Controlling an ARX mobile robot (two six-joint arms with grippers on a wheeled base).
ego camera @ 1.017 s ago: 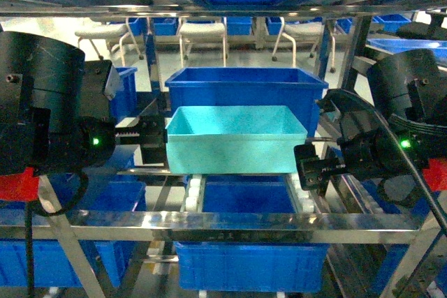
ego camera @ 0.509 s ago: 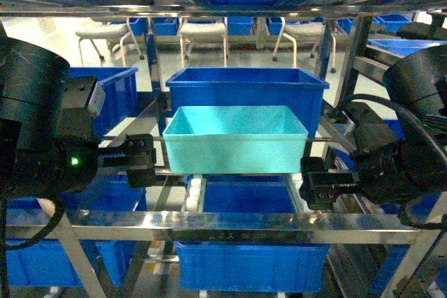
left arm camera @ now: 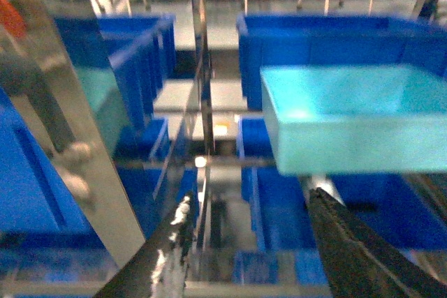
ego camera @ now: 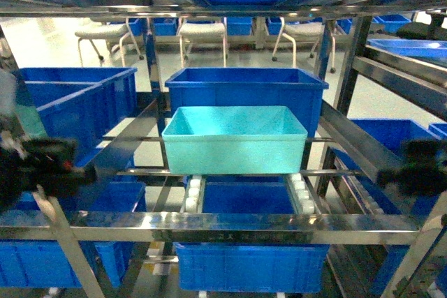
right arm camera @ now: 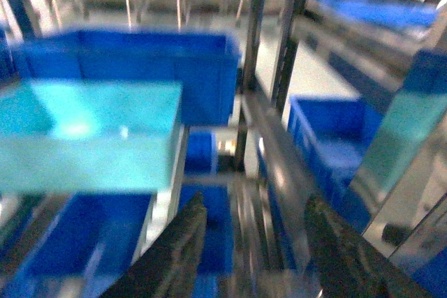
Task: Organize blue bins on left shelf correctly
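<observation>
- Nearest you, the left tool [left arm camera: 244, 256] shows at the bottom of the left wrist frame as two dark fingers [left arm camera: 349, 249] spread apart with nothing between them; in the head frame it is a dark blur at the left edge [ego camera: 42, 169].
- The right tool [right arm camera: 255, 256] sits at the bottom of the right wrist frame, its two dark fingers [right arm camera: 335, 249] also apart and holding nothing; in the head frame it is a dark blur at the right edge [ego camera: 419, 172].
- Across the lower part of the head frame runs the shiny front beam of the left shelf [ego camera: 230, 225], with a royal-blue bin [ego camera: 251, 266] under it at bottom centre.
- Just above that beam, at the centre of the frame, you see the turquoise bin [ego camera: 235, 141] resting upright on the white roller rails [ego camera: 192, 193]. Neither tool touches it.
- In the left wrist frame the turquoise bin [left arm camera: 356, 120] lies to the right; in the right wrist frame it lies to the left [right arm camera: 87, 137].
- Directly behind it stands a larger dark-blue bin [ego camera: 246, 85], and another dark-blue bin [ego camera: 77, 99] fills the left of the frame.
- Farthest back, in the upper part of the frame, white chairs [ego camera: 202, 33] stand on the pale floor.
</observation>
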